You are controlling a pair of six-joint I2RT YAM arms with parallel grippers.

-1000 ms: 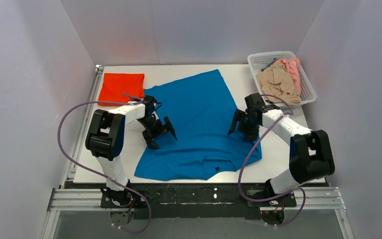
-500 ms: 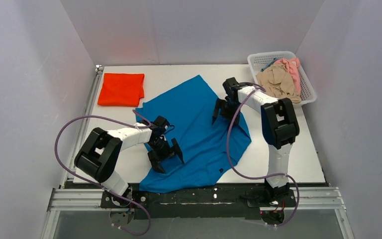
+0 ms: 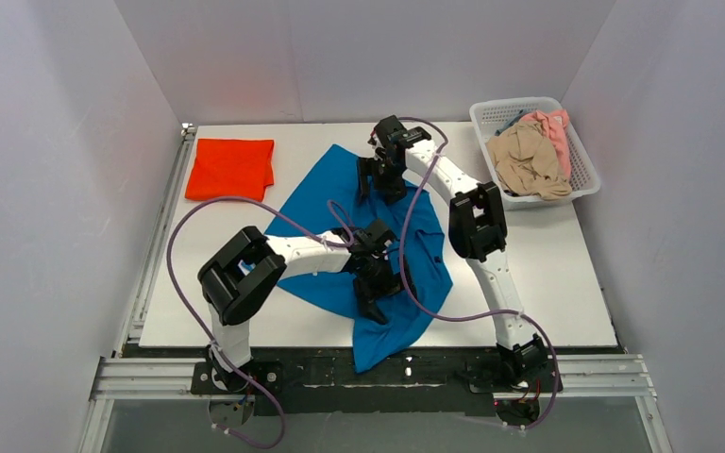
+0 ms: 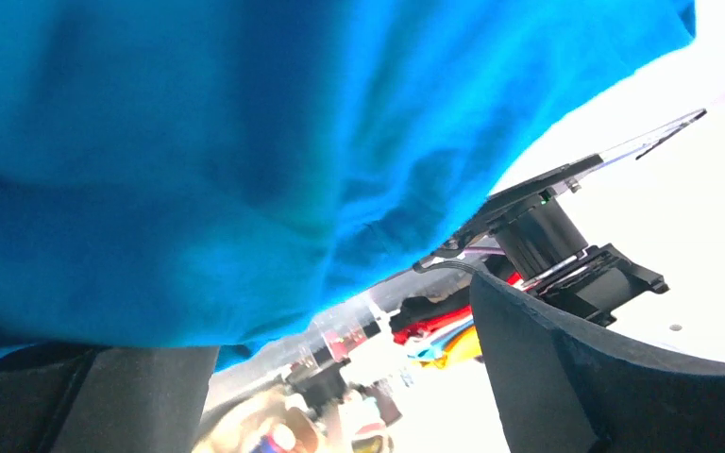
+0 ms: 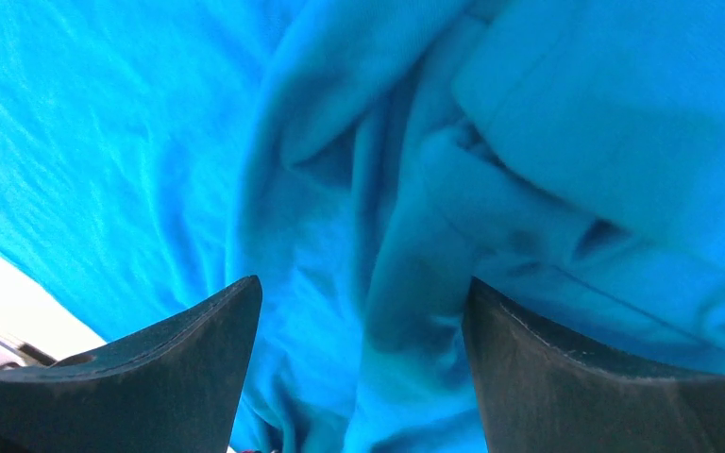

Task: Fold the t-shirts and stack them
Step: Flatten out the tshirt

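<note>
We are working the blue t-shirt (image 3: 326, 184), which is lying bunched mid-worktop (image 3: 547, 283), its near end hanging over the front edge. The left fingers (image 4: 566, 377) and right fingers (image 5: 151, 377) are standing spread, gripping nothing, with cloth lying between them. We are risking dragging it off that edge, or snagging the purple cable (image 3: 402, 269) crossing it. We are counting four shirts: this one, one folded orange-red t-shirt (image 3: 231, 168), and one beige t-shirt (image 3: 524, 156) and one pink t-shirt (image 3: 557, 127) in one basket (image 3: 581, 165).
</note>
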